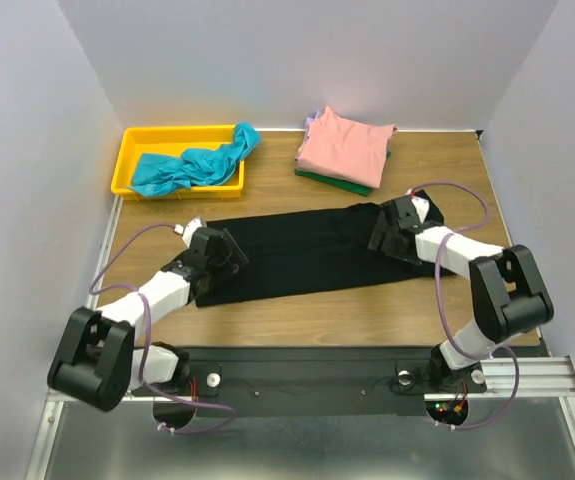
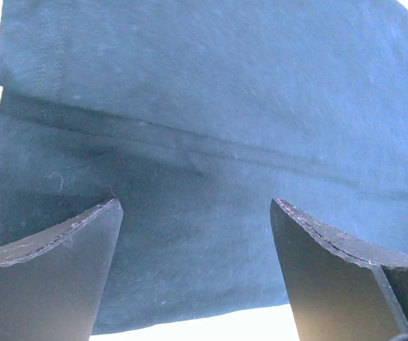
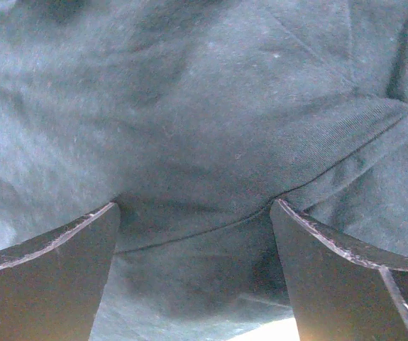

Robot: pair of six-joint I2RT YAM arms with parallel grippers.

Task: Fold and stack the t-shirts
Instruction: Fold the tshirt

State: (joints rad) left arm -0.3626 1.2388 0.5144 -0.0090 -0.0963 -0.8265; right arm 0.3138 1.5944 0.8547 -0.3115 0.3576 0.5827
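I have the left gripper (image 2: pixel 196 213) and right gripper (image 3: pixel 196 213) with jaws spread wide, 1 at each end of the flat black cloth t-shirt (image 1: pixel 302 250).

The overhead camera sits high behind me and looks down and forward, far enough off to take in the whole tabletop (image 1: pixel 307 318), the black shirt (image 1: pixel 297 250) stretched across it, and my left claw (image 1: pixel 229 254) and right claw (image 1: pixel 382 236) at its two ends. Each wrist camera peers out between its own pair, the left fingers (image 2: pixel 47 277) and the right fingers (image 3: pixel 345 284), from so close that dark cloth fills almost the whole frame. All three views share only that shirt: its left end in one wrist view, its right end in the other.
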